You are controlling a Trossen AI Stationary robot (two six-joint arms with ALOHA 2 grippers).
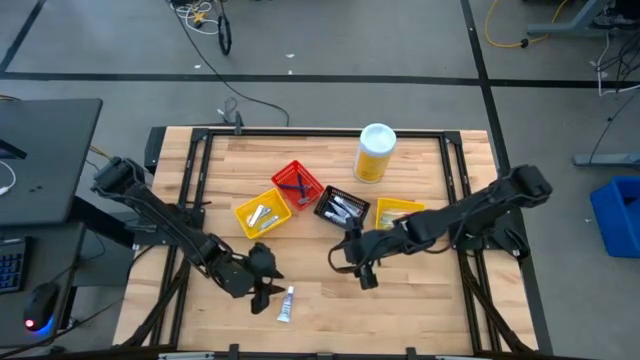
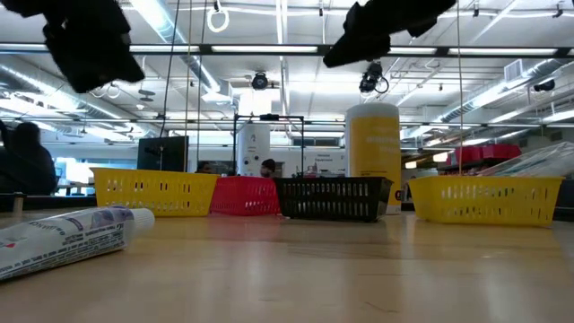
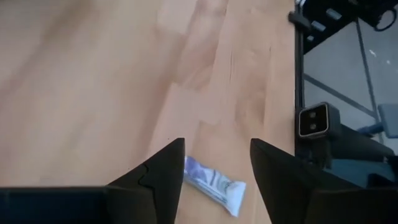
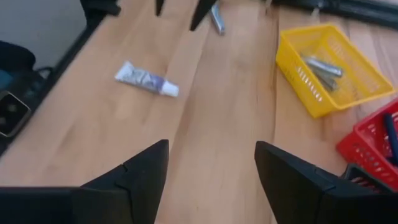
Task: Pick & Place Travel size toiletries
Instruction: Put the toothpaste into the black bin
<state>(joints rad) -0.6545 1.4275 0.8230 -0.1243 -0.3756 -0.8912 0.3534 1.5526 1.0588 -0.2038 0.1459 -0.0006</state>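
While both claws gape empty, the toothpaste tube (image 1: 286, 304) lies alone near the table (image 1: 420, 300) front edge.

Probably lab: exposed ceiling ducts (image 2: 81, 67).

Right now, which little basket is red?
The red basket sits between the left yellow basket and the black basket; another yellow basket stands rightmost.
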